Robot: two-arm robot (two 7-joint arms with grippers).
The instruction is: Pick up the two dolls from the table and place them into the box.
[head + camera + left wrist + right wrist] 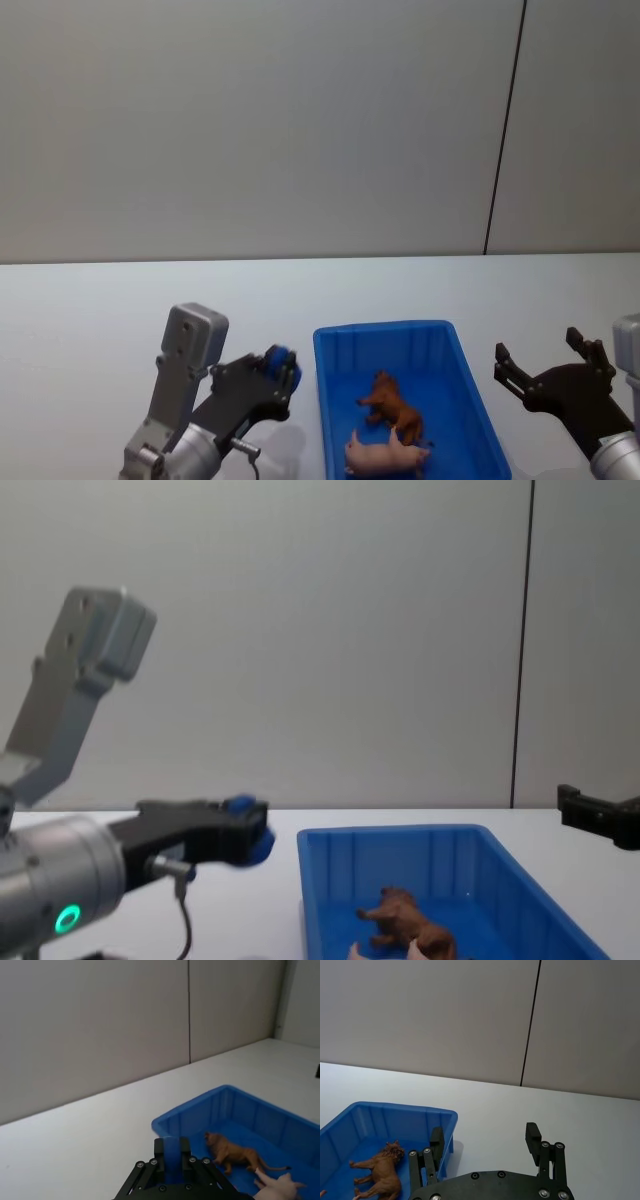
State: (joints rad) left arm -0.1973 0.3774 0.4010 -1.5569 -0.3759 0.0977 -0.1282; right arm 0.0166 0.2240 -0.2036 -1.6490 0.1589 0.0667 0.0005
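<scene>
From my remote station, the blue figure sits mostly hidden between the left gripper's fingers beside the box, whose near end, with the pink toy inside, is cut off by the frame edge.

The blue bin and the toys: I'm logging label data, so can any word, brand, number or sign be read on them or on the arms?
None: no readable text on the blue bin, the brown animal, the blue figure in the left end effector, or the open right end effector.
</scene>
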